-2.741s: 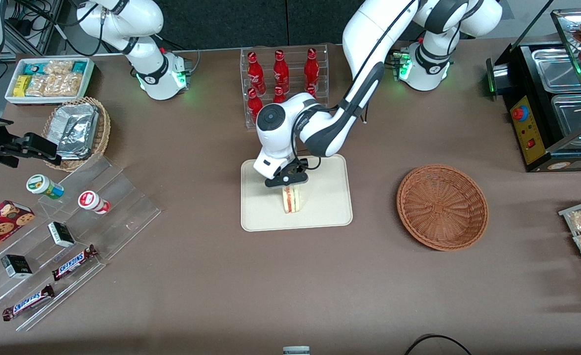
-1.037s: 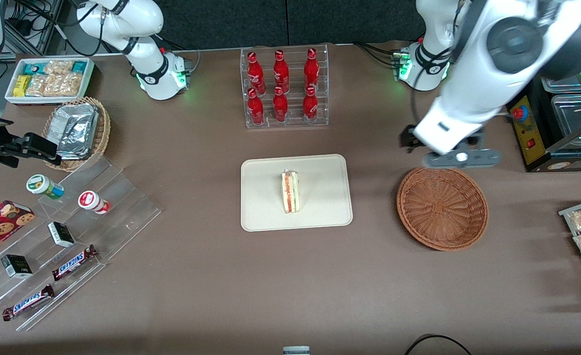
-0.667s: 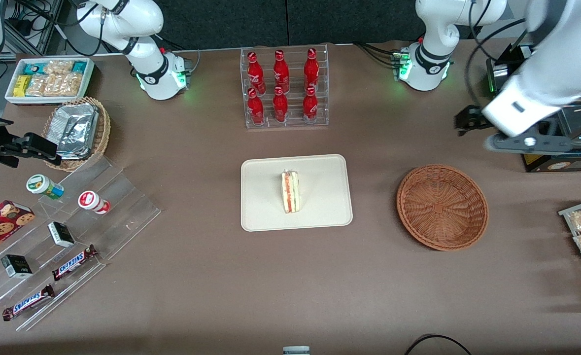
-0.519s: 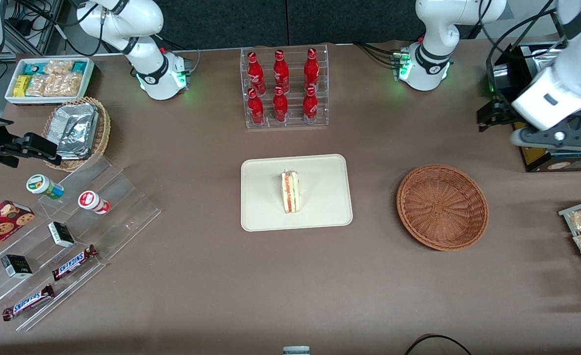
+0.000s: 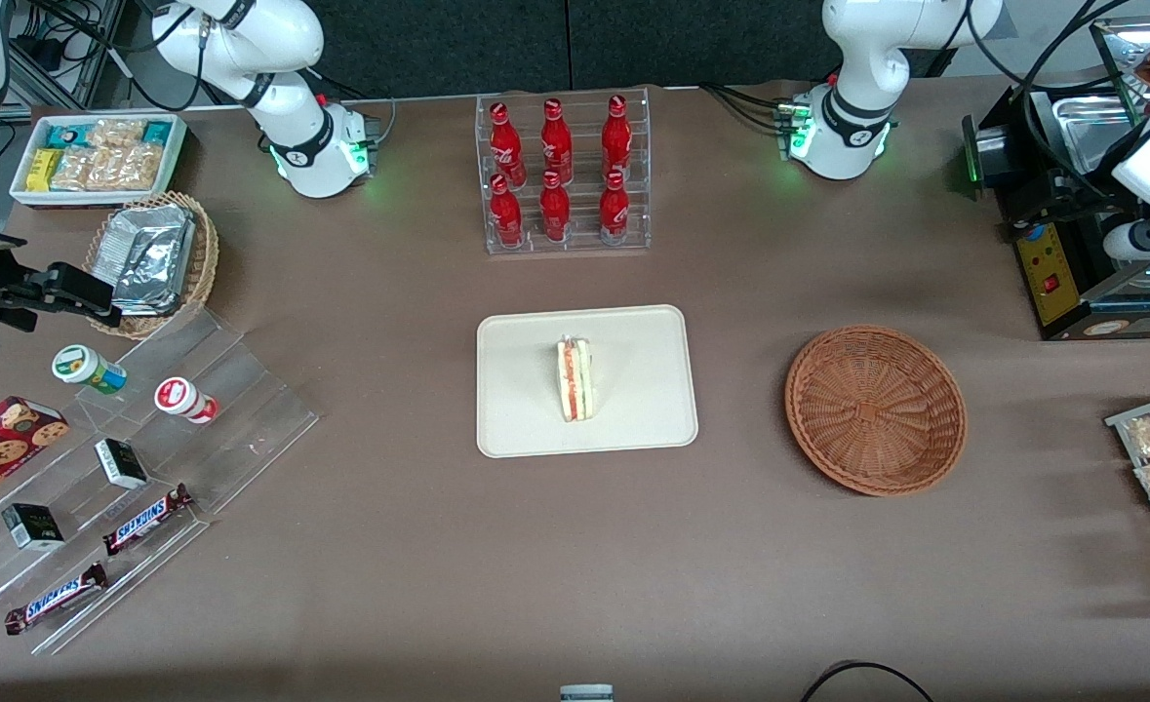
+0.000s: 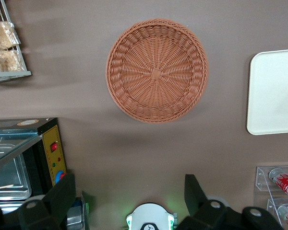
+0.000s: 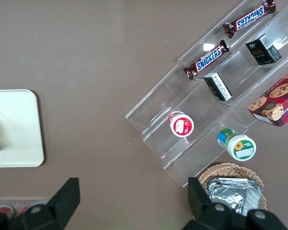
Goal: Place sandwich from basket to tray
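Already the sandwich point(image 5: 575, 378) stands on the tray point(image 5: 521, 419), light, soft, best pinched across its bread faces. High near the working arm's end of the surface, the gripper point(image 6: 127, 194) hangs wide and empty, the basket point(image 6: 157, 70) bare below.

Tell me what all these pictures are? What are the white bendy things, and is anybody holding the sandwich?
The white bendy things are robot arms. One picture looks down on the table from the front; the other two come from cameras on the arms' wrists. The working arm's gripper, its two-fingered hand, is open and empty, up over the working arm's end of the table, near a black machine. Nobody holds the sandwich: it lies on the cream tray. The round brown basket beside the tray has nothing in it. There are also red bottles in a clear rack, and Snickers bars on clear steps toward the parked arm's end.
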Action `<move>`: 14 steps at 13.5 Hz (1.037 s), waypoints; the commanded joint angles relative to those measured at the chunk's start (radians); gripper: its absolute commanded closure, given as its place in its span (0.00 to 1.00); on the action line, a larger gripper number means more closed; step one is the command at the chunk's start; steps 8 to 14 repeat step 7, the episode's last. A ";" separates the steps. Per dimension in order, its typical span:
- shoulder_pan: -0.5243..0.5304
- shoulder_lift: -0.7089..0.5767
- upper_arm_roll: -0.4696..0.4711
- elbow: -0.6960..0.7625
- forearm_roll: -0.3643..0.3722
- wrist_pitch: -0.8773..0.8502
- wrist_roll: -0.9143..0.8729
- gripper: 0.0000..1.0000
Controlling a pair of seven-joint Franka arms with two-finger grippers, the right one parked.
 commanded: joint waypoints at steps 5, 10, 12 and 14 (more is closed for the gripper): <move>0.008 0.047 -0.010 0.062 -0.021 0.009 -0.011 0.00; 0.008 0.053 -0.010 0.070 -0.032 0.009 -0.013 0.00; 0.008 0.053 -0.010 0.070 -0.032 0.009 -0.013 0.00; 0.008 0.053 -0.010 0.070 -0.032 0.009 -0.013 0.00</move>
